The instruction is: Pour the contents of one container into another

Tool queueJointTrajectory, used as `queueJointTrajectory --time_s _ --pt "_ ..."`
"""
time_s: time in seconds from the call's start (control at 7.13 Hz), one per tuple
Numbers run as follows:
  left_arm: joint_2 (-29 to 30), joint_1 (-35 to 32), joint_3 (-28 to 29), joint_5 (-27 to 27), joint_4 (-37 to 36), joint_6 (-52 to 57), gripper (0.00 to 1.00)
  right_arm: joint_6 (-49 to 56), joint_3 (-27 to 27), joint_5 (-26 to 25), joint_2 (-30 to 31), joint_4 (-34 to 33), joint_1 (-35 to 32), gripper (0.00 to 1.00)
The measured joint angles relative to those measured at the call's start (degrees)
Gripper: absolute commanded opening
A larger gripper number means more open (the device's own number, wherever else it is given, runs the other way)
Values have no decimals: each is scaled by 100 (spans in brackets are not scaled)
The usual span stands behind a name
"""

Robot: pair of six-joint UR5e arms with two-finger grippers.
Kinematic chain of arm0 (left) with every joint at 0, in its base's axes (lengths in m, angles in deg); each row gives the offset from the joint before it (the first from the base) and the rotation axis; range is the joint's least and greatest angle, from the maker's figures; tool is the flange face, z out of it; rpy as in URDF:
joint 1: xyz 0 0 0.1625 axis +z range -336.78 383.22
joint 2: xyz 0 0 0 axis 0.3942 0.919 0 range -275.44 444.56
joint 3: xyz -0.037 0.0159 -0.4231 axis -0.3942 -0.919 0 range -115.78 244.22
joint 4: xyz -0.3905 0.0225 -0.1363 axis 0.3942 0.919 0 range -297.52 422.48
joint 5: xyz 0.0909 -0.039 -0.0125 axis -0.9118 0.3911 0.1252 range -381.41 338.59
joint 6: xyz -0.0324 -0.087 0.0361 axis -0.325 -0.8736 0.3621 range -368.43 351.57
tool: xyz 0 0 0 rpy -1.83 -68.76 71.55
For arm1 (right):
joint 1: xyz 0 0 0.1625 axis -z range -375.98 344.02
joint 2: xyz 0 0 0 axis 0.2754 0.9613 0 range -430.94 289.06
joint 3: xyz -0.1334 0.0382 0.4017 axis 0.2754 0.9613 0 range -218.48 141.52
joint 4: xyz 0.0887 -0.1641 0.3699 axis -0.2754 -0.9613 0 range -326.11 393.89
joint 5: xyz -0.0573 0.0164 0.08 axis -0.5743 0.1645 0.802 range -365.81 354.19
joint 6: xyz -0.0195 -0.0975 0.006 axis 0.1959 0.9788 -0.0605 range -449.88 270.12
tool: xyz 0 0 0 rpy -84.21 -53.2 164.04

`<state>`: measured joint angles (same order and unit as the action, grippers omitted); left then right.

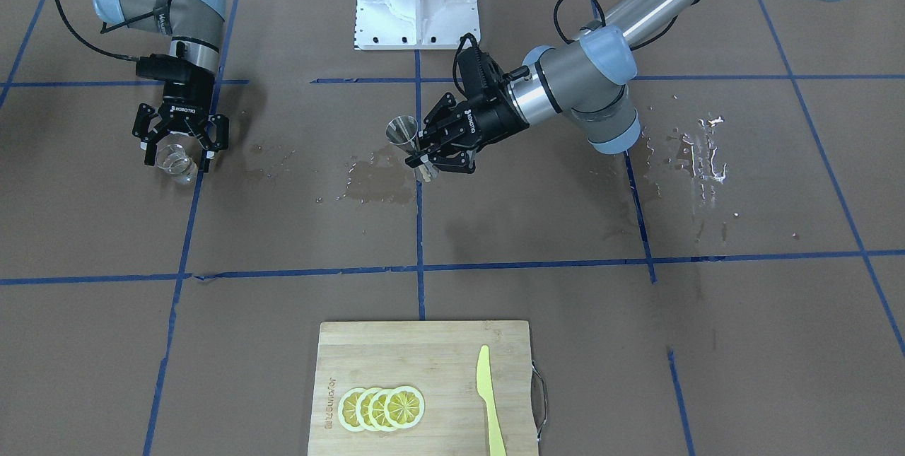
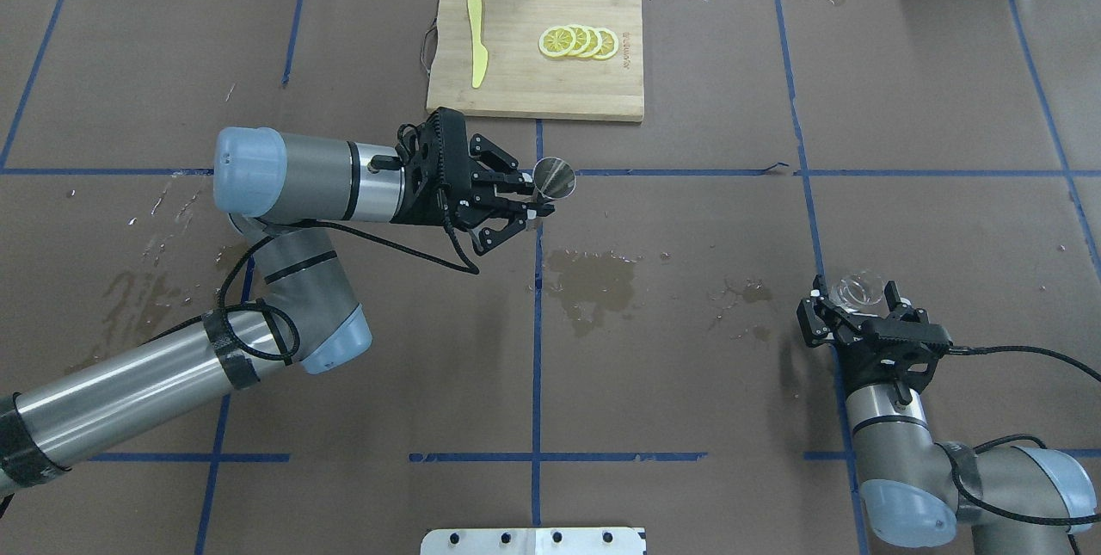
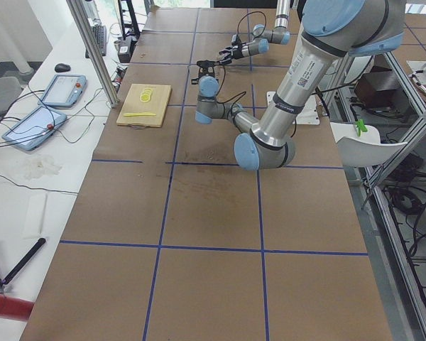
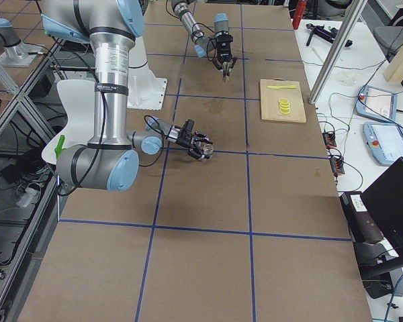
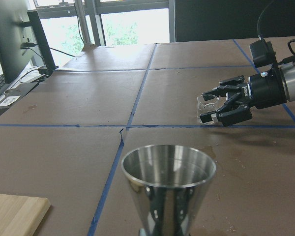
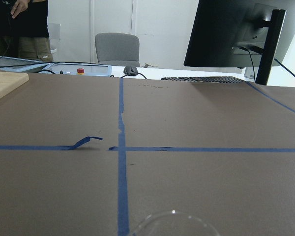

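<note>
The steel jigger [image 2: 553, 177] [image 1: 403, 132] is gripped at its narrow waist by my left gripper [image 2: 538, 198] [image 1: 422, 155], which reaches in sideways near the table's middle. The left wrist view shows the jigger [image 5: 167, 187] upright and close, its upper cup looking empty. Its base is held clear of the table. The clear glass [image 2: 860, 288] [image 1: 177, 162] stands on the table between the spread fingers of my right gripper [image 2: 858, 295] [image 1: 178, 157], with small gaps at its sides. From the left wrist, the glass [image 5: 205, 102] shows inside that gripper [image 5: 211, 101]. Only the glass rim [image 6: 172, 226] appears in the right wrist view.
A wooden cutting board [image 2: 533, 90] [image 1: 396, 350] with lemon slices [image 2: 578, 41] and a yellow knife [image 2: 476, 52] lies at the far edge. Water puddles [image 2: 593, 275] [image 1: 375, 184] darken the paper between the arms, and more wet spots [image 2: 146, 280] lie under the left arm.
</note>
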<state>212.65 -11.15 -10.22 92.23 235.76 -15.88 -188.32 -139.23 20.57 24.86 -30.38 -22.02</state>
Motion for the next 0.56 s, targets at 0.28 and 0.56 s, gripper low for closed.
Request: queueJointTrajectory --time_s 0.28,0.56 --pt "-6 0 -14 0 9 6 0 0 44 -23 -7 -4 19 100" --pt "-20 0 -24 6 12 7 0 0 135 -29 -11 6 33 98"
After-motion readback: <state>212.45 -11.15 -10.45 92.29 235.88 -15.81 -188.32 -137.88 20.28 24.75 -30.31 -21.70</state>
